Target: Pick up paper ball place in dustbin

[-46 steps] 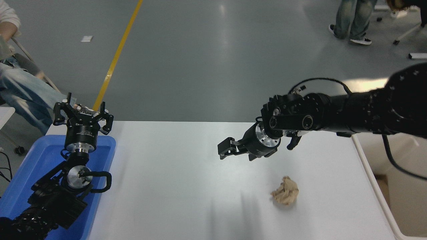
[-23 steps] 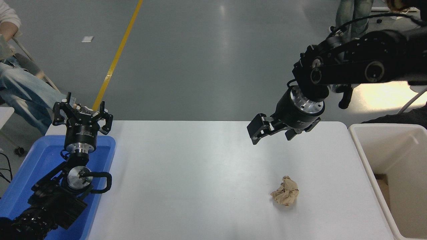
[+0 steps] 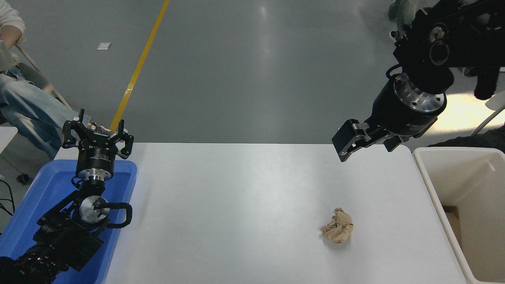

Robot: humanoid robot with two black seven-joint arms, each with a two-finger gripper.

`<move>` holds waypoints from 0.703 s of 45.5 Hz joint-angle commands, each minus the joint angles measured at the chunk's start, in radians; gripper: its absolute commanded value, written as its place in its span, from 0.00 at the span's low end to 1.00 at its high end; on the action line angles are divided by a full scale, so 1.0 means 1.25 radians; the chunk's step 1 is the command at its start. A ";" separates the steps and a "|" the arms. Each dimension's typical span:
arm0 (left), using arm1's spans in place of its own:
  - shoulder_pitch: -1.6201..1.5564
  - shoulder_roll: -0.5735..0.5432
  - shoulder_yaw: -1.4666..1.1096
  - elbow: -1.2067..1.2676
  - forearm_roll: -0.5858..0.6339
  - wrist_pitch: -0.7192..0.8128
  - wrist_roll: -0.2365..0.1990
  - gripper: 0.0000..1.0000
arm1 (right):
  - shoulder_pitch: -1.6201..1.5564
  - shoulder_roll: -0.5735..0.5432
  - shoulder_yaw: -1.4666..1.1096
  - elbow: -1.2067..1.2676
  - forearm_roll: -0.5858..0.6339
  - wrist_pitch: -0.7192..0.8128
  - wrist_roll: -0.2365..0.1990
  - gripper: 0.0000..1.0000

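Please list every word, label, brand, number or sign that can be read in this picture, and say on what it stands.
No text can be read.
Left gripper: small white print on its body, too small to read.
Right gripper: faint print on its wrist, blurred.
Paper ball, dustbin, blue tray: no print visible.

One view only was supplied, taken from a camera mounted high on my side of the worktop (image 3: 236,197), facing forward and down across it. My left arm (image 3: 67,232) entered at the lower left corner; my right arm (image 3: 446,39) entered from the upper right edge. The near edge of the worktop ran out of the bottom of the view, and grey floor (image 3: 256,71) with a yellow line (image 3: 138,67) filled the top. The range was moderate, wide enough to take in the dustbin (image 3: 438,205) at the right edge. No second view was available for comparison.
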 commanded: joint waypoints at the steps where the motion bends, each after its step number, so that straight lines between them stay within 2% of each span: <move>1: 0.000 0.000 0.000 0.001 0.000 0.001 0.000 0.99 | 0.004 -0.013 -0.022 0.013 -0.013 0.002 -0.001 1.00; 7: 0.000 0.000 0.000 0.000 0.000 0.000 0.000 0.99 | -0.037 -0.020 -0.039 0.010 -0.056 -0.007 -0.001 1.00; 32: 0.000 0.000 0.000 0.000 0.000 0.000 0.000 0.99 | -0.342 -0.014 -0.007 -0.053 -0.059 -0.241 -0.002 0.99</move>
